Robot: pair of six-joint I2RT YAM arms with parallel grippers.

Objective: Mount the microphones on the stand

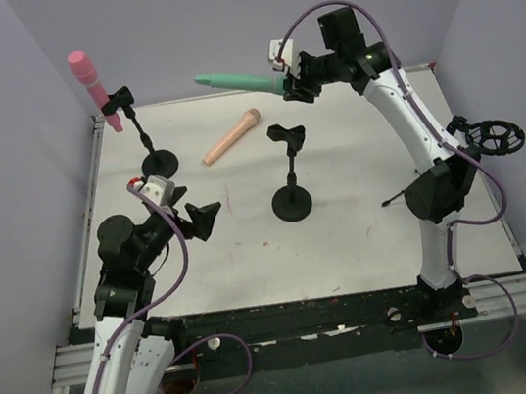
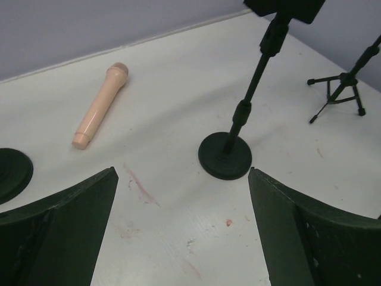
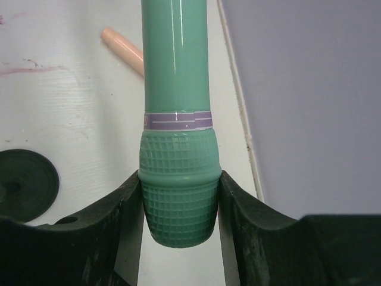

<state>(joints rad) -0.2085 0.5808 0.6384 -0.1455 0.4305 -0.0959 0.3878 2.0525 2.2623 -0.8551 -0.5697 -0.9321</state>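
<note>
Mint-green microphone [image 3: 175,71] is clamped by its gridded head in the right gripper [image 3: 178,185]; the left gripper [image 2: 181,179] gapes wide.

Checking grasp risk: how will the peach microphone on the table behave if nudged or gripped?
The peach microphone lies flat on the table; its round body would probably roll if nudged sideways. It looks rigid, likely light plastic. The glossy handle may slip in a pinch grip.

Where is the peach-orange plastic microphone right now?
In the top view the slim peach-orange plastic microphone lies flat on the white table, far-centre, between the black stand holding the pink microphone and the empty black round-base stand.
</note>
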